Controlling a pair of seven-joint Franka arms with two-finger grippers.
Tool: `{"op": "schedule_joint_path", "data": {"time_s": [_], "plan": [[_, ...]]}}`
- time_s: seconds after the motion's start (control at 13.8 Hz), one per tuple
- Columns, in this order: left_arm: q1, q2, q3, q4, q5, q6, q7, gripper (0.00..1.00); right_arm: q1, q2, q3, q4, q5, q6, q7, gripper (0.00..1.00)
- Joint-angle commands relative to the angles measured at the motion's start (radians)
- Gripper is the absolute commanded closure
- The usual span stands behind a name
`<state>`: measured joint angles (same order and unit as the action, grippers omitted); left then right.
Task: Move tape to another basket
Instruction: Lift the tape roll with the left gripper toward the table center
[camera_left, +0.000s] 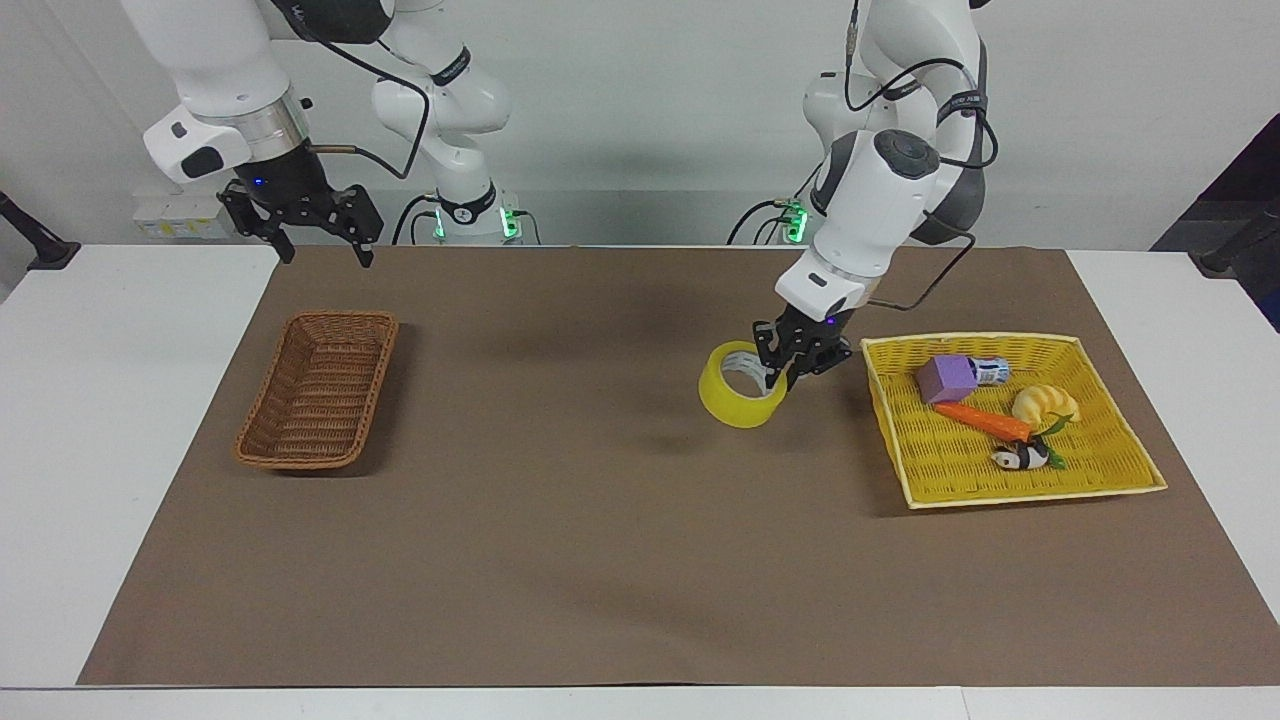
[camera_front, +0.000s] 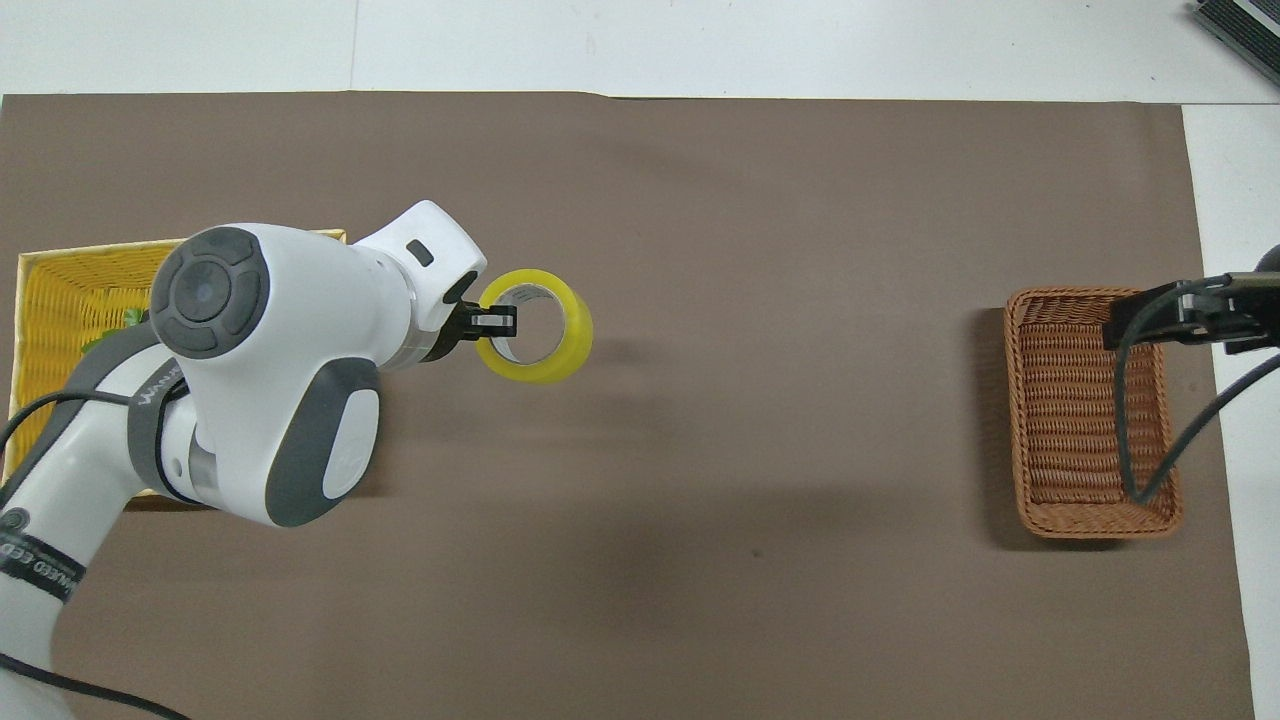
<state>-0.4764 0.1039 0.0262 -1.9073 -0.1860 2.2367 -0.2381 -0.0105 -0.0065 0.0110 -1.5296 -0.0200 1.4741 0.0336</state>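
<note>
left gripper (camera_left: 787, 372) grips the tape (camera_left: 741, 398) mid-table in the carrying step, needing travel to the basket (camera_left: 318, 390) near the right arm's end; right gripper (camera_left: 303, 225) waits, fingers wide.

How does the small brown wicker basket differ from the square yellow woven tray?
The brown wicker basket is oblong, with sloping sides; the yellow woven tray is larger and square. The basket holds nothing, while the tray holds a purple block, a carrot and other items. Both are woven and sit on the brown mat.
</note>
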Motion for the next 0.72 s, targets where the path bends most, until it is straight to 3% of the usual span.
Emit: {"op": "schedule_joint_path", "data": {"time_s": [0.0, 0.29, 0.65], "plan": [[-0.043, -0.020, 0.018, -0.022, -0.041, -0.006, -0.012, 1.00, -0.016, -0.018, 0.003, 0.003, 0.023, -0.049, -0.084, 0.00], [-0.062, -0.010, 0.018, -0.022, -0.072, 0.009, -0.017, 1.00, 0.006, -0.072, 0.012, -0.133, 0.025, 0.011, -0.110, 0.00], [-0.086, 0.017, 0.018, -0.021, -0.101, 0.053, -0.017, 1.00, -0.011, -0.070, 0.011, -0.248, 0.133, 0.057, -0.121, 0.00]]}}
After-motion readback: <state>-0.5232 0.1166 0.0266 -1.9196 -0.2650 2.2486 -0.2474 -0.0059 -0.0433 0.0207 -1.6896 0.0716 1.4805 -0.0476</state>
